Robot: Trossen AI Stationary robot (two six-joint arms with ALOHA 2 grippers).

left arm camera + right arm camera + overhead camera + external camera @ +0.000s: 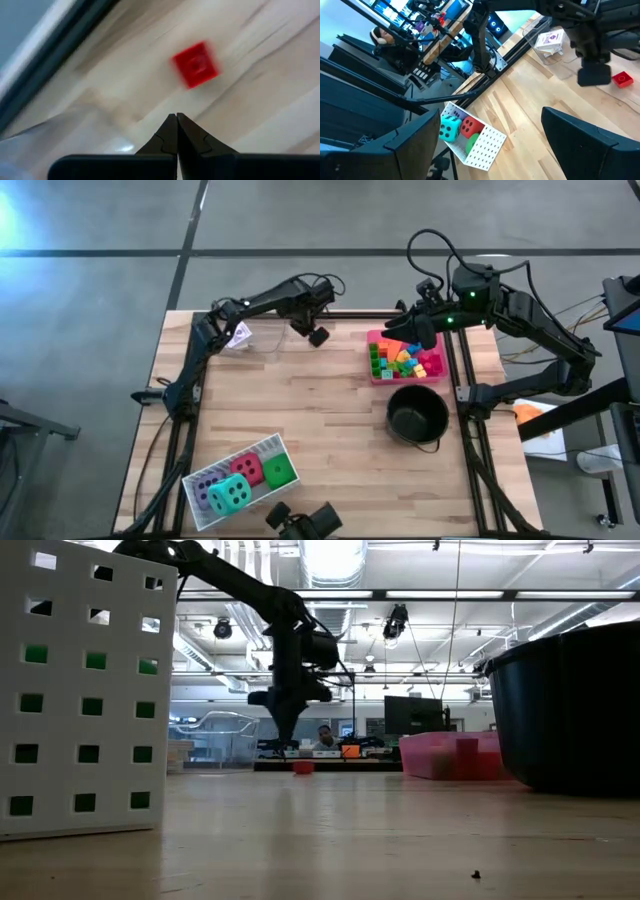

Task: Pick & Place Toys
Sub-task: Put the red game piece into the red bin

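A small red block (196, 64) lies on the bare wood near the table's far edge, also seen in the low view (303, 767) and the right wrist view (622, 79). My left gripper (176, 120) hangs shut and empty just above it, pointing down (285, 738); in the high view (303, 330) it covers the block. My right gripper (500, 150) stands open and empty, raised over the pink tray (378, 376), which holds several bright blocks (405, 358). Teal (231, 494), red (249, 470), green (280, 471) and purple (204, 490) dice lie in the white perforated tray (262, 448) at the near left.
A clear tray (262, 340) holding a card (238, 335) stands at the far left, close beside my left gripper. A black round pot (417, 415) stands near the pink tray at the right. Bare wood lies in the table's middle. A person sits in the room beyond (325, 736).
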